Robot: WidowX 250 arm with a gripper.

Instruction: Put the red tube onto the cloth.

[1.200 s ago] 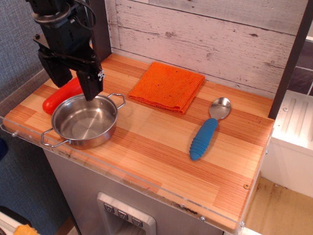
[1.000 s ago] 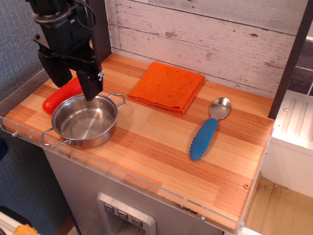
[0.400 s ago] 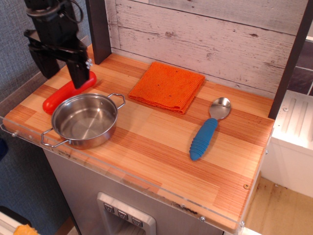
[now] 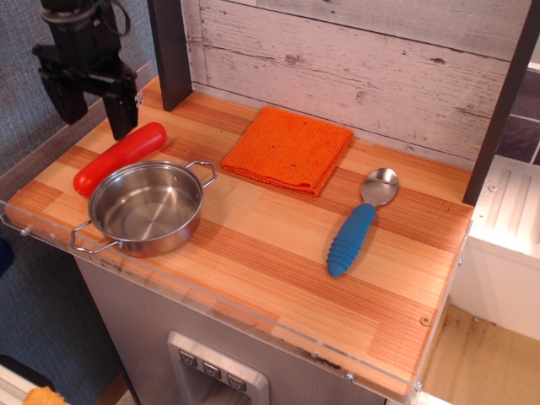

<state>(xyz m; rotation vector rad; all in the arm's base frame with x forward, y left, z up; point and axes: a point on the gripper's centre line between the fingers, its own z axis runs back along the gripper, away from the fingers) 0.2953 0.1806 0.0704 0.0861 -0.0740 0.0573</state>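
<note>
One pot [image 4: 145,207] stands near the front left corner of the table [image 4: 278,261], a steel pan with two loop handles, and nothing lies in it; its bare bottom shows. One tube [image 4: 119,158], red and glossy, lies on the table just behind the pot along the left edge, slanting from the left edge toward the back, its near end close to the pot's rim though whether they touch cannot be told. One cloth [image 4: 288,148], orange and folded square, lies flat by the back edge about midway along it, well apart from the tube, with nothing on it. One spoon [image 4: 359,225] with a blue ribbed handle lies right of the middle, bowl toward the back, handle toward the front, apart from the cloth. The one pincer [image 4: 93,110] hangs over the back left corner, above the tube's far end, its two dark fingers [image 4: 121,108] pointing down and spread apart, gripping nothing; the tube lies free below them. Between pot and spoon a broad strip of bare wood runs from the cloth to the front edge, and the front right corner is bare too. A plank wall closes the back edge, a dark post stands at the back left corner and another at the right edge.
</note>
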